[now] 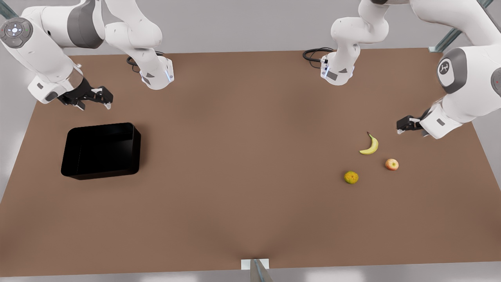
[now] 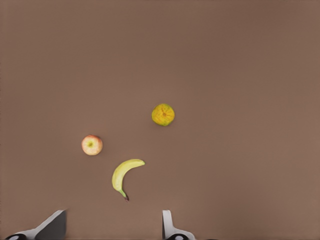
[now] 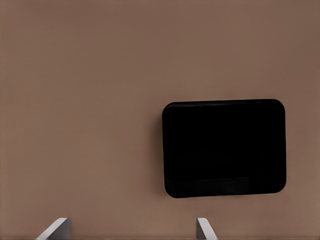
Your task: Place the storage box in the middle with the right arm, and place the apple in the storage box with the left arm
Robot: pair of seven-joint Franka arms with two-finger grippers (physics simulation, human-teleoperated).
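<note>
The glossy black storage box (image 1: 101,150) sits empty on the brown table at the front view's left, also seen from the right wrist (image 3: 224,147). My right gripper (image 1: 95,105) hovers above and behind it, open (image 3: 130,229), holding nothing. The small red-yellow apple (image 1: 391,164) lies at the front view's right, and it appears again in the left wrist view (image 2: 92,145). My left gripper (image 1: 400,129) hangs above the table behind the fruit, open (image 2: 112,225) and empty.
A yellow banana (image 1: 370,145) (image 2: 125,172) and a bumpy yellow-green citrus (image 1: 351,177) (image 2: 163,114) lie close to the apple. The two arm bases (image 1: 156,76) (image 1: 338,72) stand at the table's far edge. Bare brown tabletop (image 1: 250,156) stretches between box and fruit.
</note>
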